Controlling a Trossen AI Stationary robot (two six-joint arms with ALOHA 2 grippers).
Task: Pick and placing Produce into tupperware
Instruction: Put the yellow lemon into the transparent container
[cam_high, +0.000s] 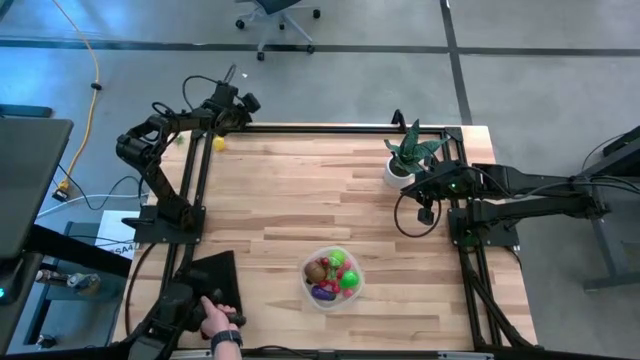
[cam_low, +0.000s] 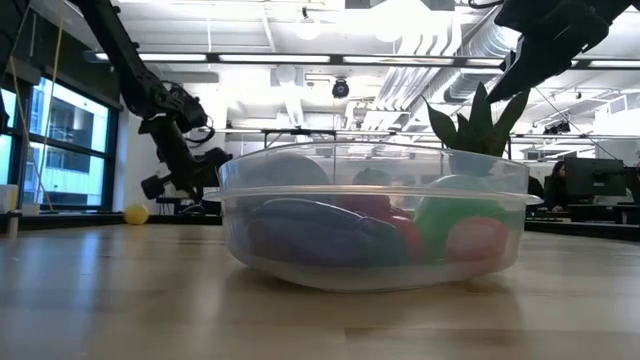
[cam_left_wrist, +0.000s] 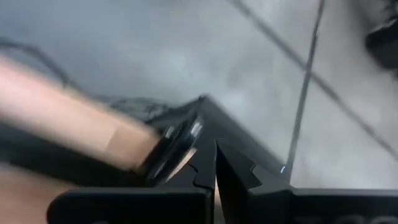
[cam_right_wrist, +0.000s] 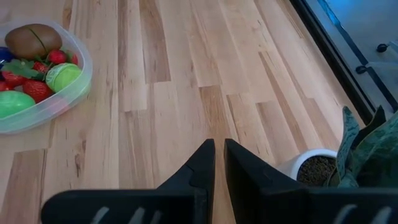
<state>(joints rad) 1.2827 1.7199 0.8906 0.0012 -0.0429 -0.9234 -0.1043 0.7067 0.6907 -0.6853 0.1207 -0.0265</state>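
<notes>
High view: tupperware (cam_high: 332, 277) is seen nearly filled; both hands, left (cam_high: 236, 100) and right (cam_high: 426, 214), are held closed and empty, one yellow piece (cam_high: 218, 144) judged left to collect.

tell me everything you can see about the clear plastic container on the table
The tupperware is a clear, round, shallow plastic tub with a thin rolled rim and no lid on it. It sits upright and flat on the pale wooden table, toward the near edge and right of the middle. It is filled with toy produce: a brown piece, bright green ones, small red ones and a purple one. Neither gripper touches it; a small yellow piece lies far off at the table's back left corner.
</notes>
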